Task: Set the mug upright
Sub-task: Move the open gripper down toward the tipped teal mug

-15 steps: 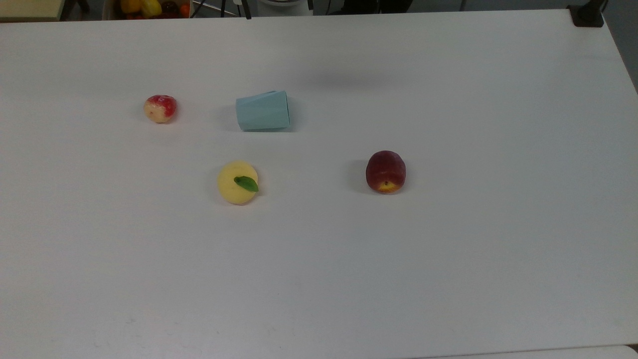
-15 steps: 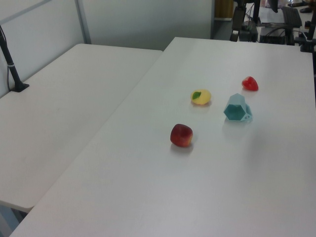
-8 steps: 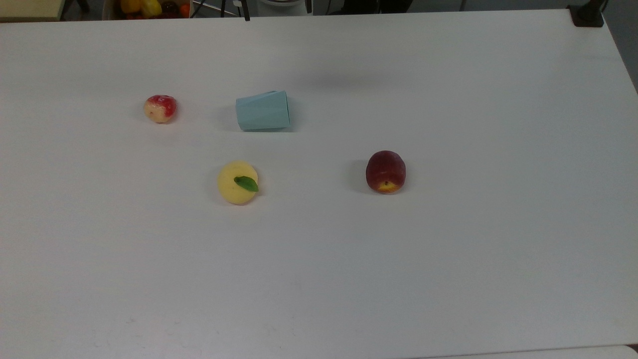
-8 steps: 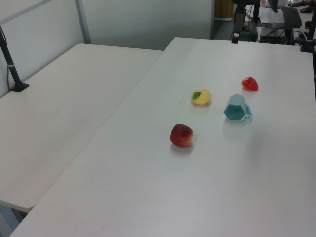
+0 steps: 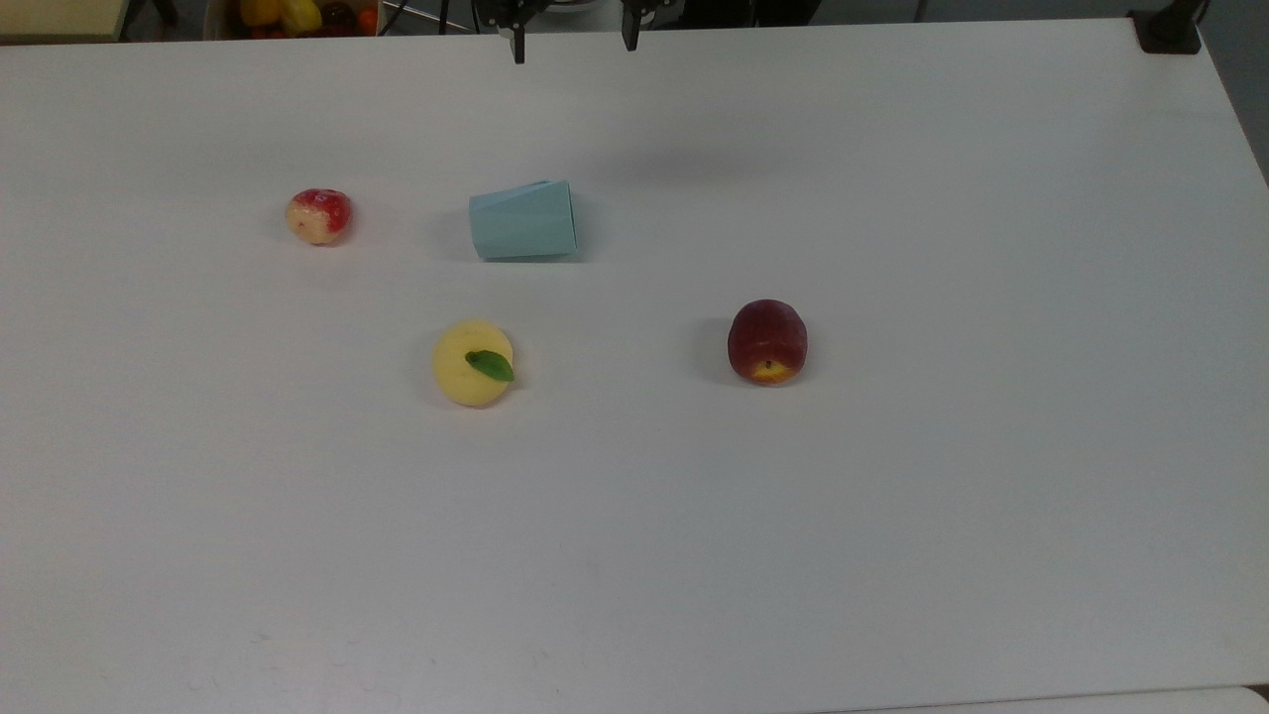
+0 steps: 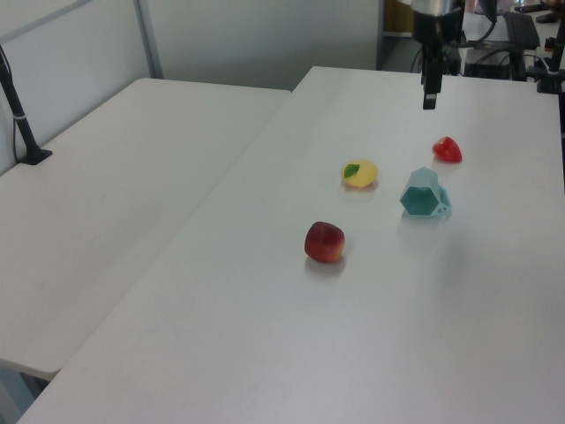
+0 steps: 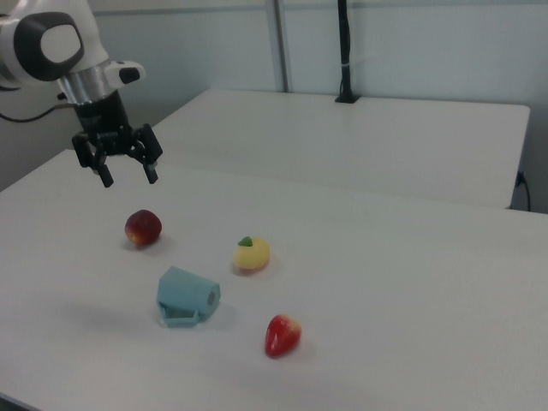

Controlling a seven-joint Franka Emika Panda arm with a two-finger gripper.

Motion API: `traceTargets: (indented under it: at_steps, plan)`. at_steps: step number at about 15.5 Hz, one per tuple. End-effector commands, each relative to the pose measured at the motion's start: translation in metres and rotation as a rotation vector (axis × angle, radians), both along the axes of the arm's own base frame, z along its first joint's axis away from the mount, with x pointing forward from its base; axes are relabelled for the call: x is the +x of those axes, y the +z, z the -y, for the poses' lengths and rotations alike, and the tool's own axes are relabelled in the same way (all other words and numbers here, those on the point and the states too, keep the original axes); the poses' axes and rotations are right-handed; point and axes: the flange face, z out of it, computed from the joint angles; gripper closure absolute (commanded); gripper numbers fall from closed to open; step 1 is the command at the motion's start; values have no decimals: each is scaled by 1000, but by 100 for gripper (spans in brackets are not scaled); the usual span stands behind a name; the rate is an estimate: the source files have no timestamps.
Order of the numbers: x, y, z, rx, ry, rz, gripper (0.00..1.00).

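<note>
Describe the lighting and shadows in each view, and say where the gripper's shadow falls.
Top view: even, soft light; a faint grey smudge lies on the table past the mug, likely cast by the gripper. Left view: small soft shadows under the mug and dark red fruit. Right view: a dim blurred patch sits at the mug's left; gripper open, well above the table.

Pale blue mug [image 5: 522, 220], yellow green-leafed fruit [image 5: 473, 362], dark red peach [image 5: 766, 341], white table [image 5: 892, 496].

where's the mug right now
In the top view the mug lies on its side on the white table, between the strawberry at left and the peach at lower right.
</note>
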Motion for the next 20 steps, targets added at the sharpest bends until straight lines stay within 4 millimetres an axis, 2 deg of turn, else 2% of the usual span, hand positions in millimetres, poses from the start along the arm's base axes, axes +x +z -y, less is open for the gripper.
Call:
traceTargets:
  at_steps: [1, 2, 7, 9, 11, 17, 20]
  plan:
    - [-10, -29, -18, -72, -11, 5, 0]
    - [-12, -34, -25, -98, -6, 10, 0]
    - [-11, -87, -49, -200, -86, 23, 0]
    - [-19, -107, -66, -249, -105, 45, 0]
    - [-24, -122, -74, -285, -107, 47, 0]
    - [-14, -168, -71, -401, -130, 63, 0]
    - [-9, -199, -71, -440, -167, 116, 0]
